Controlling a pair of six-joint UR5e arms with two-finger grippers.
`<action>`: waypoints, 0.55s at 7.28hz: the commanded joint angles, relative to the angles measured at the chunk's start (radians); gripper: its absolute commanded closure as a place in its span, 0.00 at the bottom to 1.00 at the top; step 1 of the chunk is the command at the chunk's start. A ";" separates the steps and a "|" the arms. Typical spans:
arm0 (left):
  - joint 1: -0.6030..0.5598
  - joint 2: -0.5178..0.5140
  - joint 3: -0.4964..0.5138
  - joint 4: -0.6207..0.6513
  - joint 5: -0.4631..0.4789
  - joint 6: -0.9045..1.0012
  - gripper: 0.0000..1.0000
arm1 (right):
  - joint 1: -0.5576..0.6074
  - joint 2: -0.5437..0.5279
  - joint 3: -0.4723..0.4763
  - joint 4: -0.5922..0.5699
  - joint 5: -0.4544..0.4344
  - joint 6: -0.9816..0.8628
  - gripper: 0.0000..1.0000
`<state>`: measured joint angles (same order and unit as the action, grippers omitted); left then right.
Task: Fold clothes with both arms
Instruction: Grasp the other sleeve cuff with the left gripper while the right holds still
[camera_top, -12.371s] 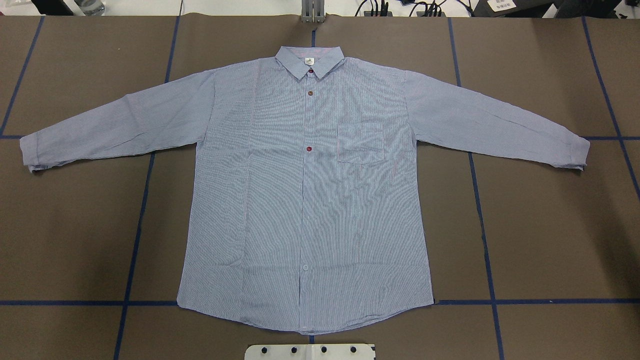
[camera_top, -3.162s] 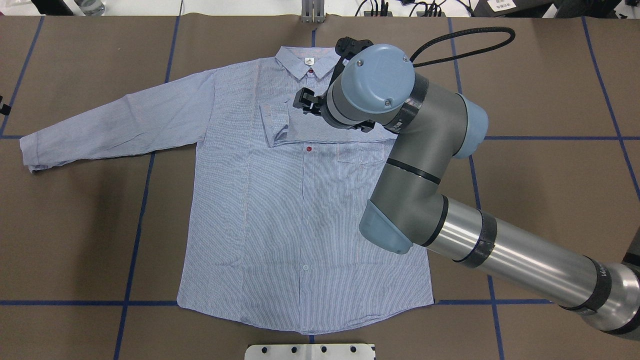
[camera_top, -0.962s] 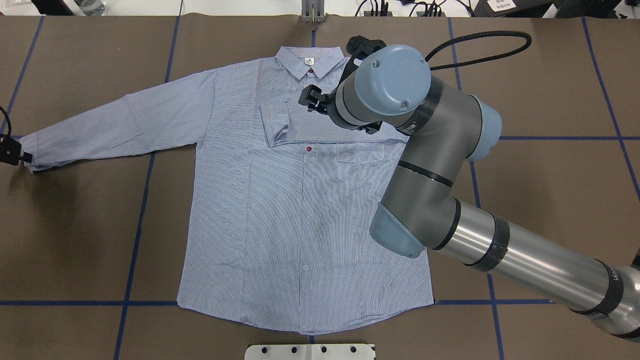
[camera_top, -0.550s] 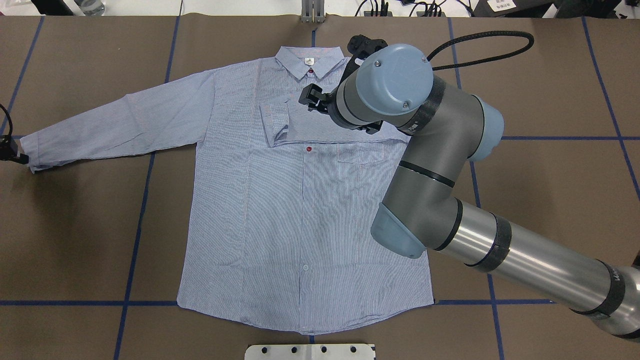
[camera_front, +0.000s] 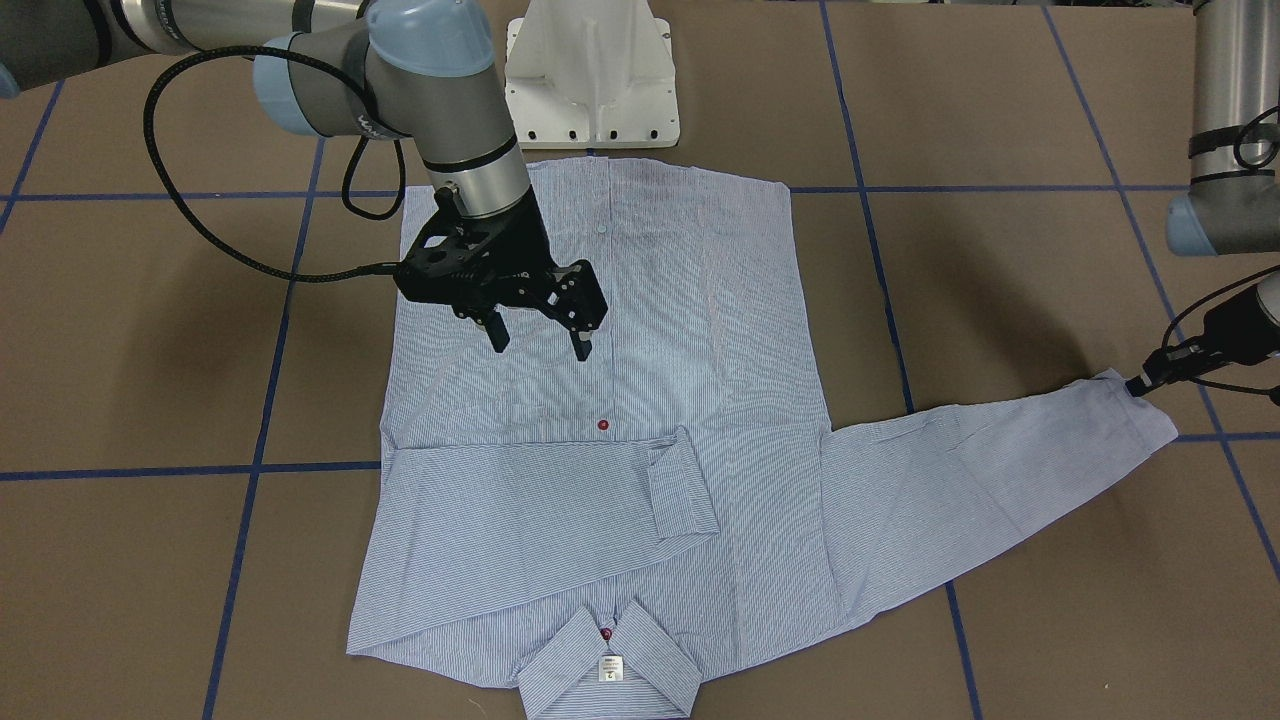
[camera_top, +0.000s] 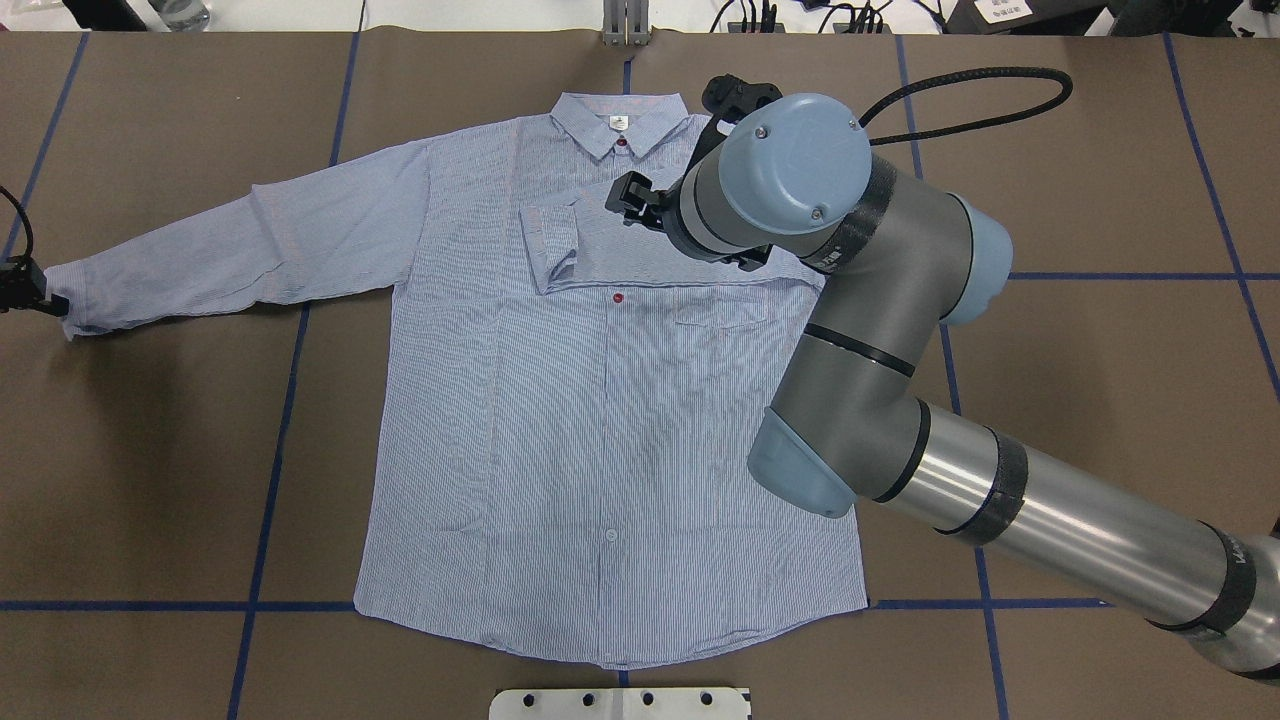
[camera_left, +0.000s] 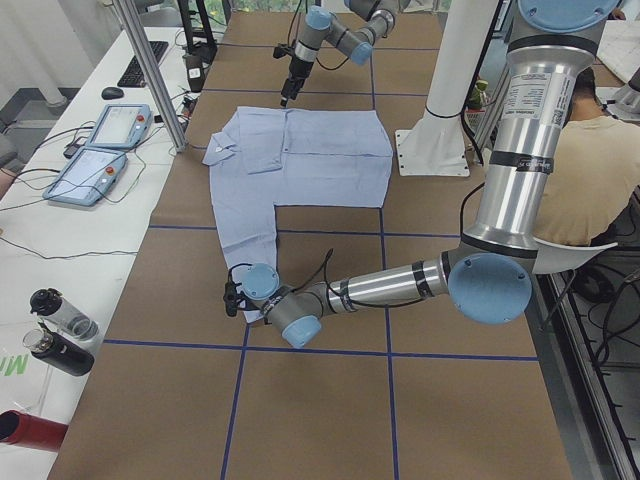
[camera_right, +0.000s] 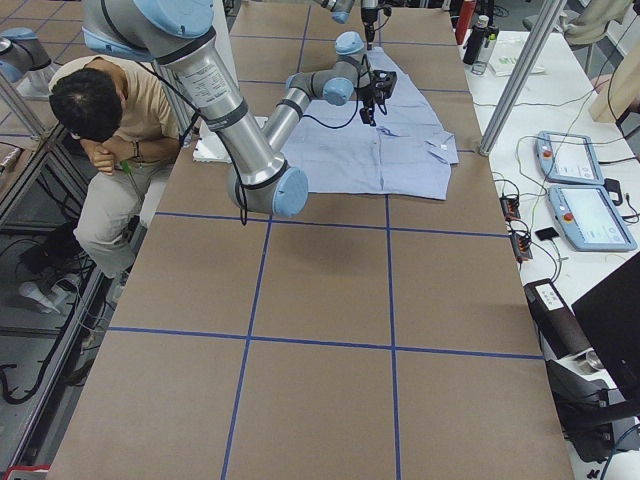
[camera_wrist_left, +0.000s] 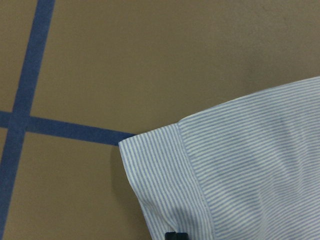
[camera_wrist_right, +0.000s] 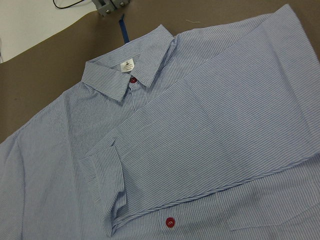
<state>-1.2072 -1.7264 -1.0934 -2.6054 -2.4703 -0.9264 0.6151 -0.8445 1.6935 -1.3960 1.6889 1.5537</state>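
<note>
Exterior front-facing view: the shirt (camera_front: 620, 300) lies flat on the brown table (camera_front: 1000, 300), front up. One sleeve (camera_front: 520, 510) is folded across the chest. The other sleeve (camera_front: 980, 480) sticks out to the side. The right gripper (camera_front: 540, 345) hangs over the middle of the shirt, fingers spread wide, with nothing in them. The left gripper (camera_front: 1140, 385) is at the far cuff (camera_front: 1135, 410), and its tips look pinched shut on the edge.

Here is what I think could go wrong. The pinch is only on a tiny corner, so the cloth could slip out when the arm pulls, and the sleeve would flop down crooked. A hard pull could drag the whole shirt and undo the folded sleeve. The right arm is big and close, so the sleeve could bump into it.
</note>
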 joint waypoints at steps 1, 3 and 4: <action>-0.002 0.004 -0.080 0.013 -0.070 -0.049 1.00 | 0.002 -0.002 0.000 0.000 0.002 -0.001 0.00; 0.000 -0.053 -0.178 0.040 -0.071 -0.247 1.00 | 0.005 -0.022 0.026 -0.001 0.002 -0.001 0.00; 0.005 -0.109 -0.195 0.039 -0.070 -0.363 1.00 | 0.020 -0.056 0.058 -0.002 0.008 -0.007 0.00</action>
<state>-1.2068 -1.7738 -1.2516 -2.5715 -2.5389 -1.1464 0.6221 -0.8667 1.7176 -1.3968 1.6917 1.5511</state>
